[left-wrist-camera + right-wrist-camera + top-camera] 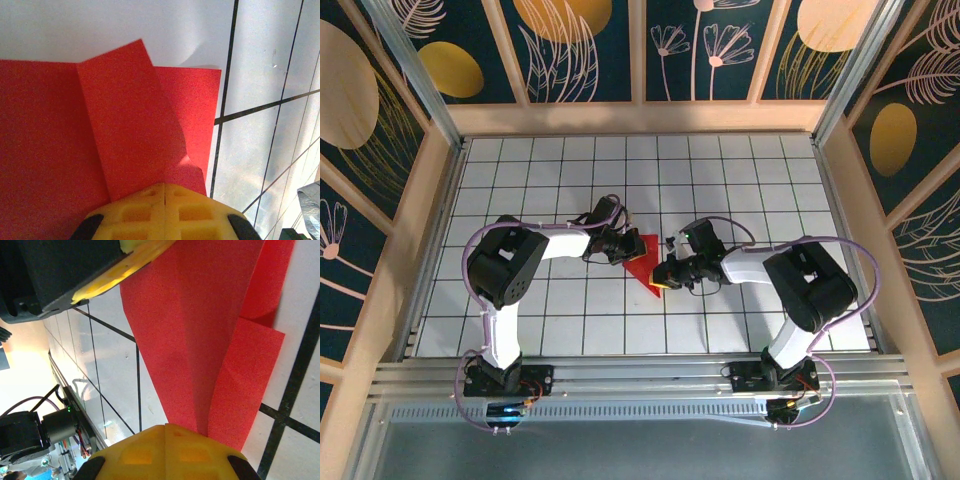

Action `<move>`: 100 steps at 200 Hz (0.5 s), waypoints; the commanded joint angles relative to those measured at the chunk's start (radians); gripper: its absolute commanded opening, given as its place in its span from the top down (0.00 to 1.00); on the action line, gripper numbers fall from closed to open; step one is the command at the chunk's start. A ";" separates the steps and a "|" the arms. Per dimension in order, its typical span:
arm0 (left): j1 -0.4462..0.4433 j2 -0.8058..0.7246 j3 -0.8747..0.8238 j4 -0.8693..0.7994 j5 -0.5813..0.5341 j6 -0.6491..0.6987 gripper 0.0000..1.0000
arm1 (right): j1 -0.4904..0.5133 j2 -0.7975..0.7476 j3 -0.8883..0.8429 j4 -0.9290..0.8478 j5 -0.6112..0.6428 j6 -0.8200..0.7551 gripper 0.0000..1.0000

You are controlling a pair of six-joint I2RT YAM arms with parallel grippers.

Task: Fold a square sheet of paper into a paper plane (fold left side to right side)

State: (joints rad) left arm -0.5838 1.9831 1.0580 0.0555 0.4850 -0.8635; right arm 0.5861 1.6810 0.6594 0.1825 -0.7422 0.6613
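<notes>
Item inspected: red sheet of paper (640, 262), partly folded, lying near the middle of the white gridded table (520, 180). From overhead it reads as a red triangle between the two pincers, with its point towards the near edge.

Left gripper (623, 246): it sits at the far-left side of the sheet. In the left wrist view the gripper (165, 187) has its yellow jaws pressed together with no gap between them. The sheet (50, 140) runs right up into the tips, so the jaws are closed on the paper. A folded flap (130, 125) lies slantwise over the flat layer, widening towards the tips, and casts a shadow on the layer to its right. Bare table (260, 60) shows beyond the sheet's right-hand edge.

Right gripper (662, 273): it sits at the near-right side of the sheet, just beside the triangle's point. In the right wrist view the gripper (166, 429) also has its yellow jaws shut tight. The sheet (200, 330) tapers down into the tips and is pinched there. A second, lighter flap (245, 385) lies to the right of the main crease, its edge touching the tips. At the far end of the sheet, a yellow finger (120, 272) of the left gripper meets the paper's edge.

Whether the sheet's middle is flat on the table or slightly raised cannot be told.
</notes>
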 commanded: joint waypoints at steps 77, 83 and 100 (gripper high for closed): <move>-0.005 0.067 -0.022 -0.134 -0.095 0.023 1.00 | 0.026 0.035 -0.051 0.035 -0.009 -0.006 1.00; -0.004 0.068 -0.023 -0.134 -0.097 0.023 1.00 | 0.027 0.034 -0.053 0.037 -0.010 -0.005 1.00; -0.005 0.067 -0.023 -0.135 -0.097 0.022 1.00 | 0.030 0.035 -0.060 0.047 -0.012 0.001 1.00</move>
State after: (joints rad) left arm -0.5838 1.9842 1.0603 0.0509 0.4850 -0.8635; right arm 0.6033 1.7012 0.6209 0.2081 -0.7422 0.6617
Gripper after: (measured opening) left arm 0.054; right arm 0.052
